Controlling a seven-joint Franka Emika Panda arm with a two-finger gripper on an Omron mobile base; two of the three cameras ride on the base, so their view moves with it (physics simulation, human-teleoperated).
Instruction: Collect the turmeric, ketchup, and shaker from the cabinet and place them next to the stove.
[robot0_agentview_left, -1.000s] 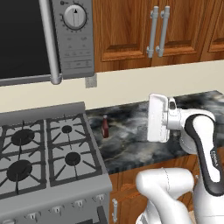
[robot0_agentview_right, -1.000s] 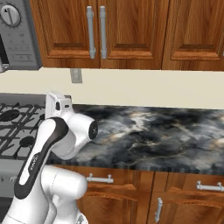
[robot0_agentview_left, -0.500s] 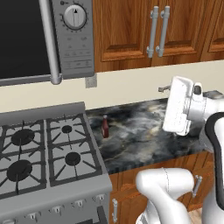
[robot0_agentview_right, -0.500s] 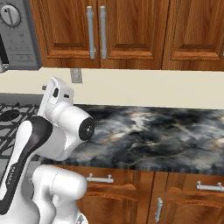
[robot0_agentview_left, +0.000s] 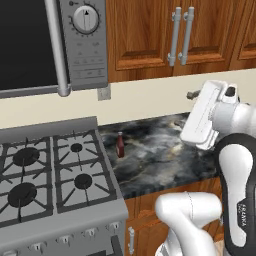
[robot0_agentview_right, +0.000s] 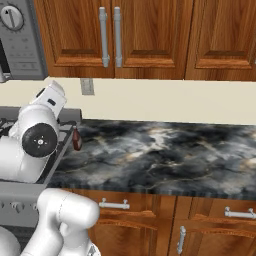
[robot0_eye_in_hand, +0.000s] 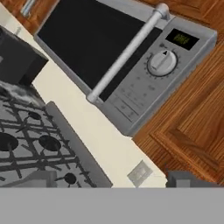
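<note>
so, status as i read it from here
ketchup: standing upright on the counter, just beside the stove, which i judge is its drop spot.
gripper: fingers apart, nothing between them, raised above the counter and well right of the stove.
cabinet: up and right of the stove; both doors look closed, so i can't see the turmeric or shaker.
microwave: above the stove; the hand camera faces it.
</note>
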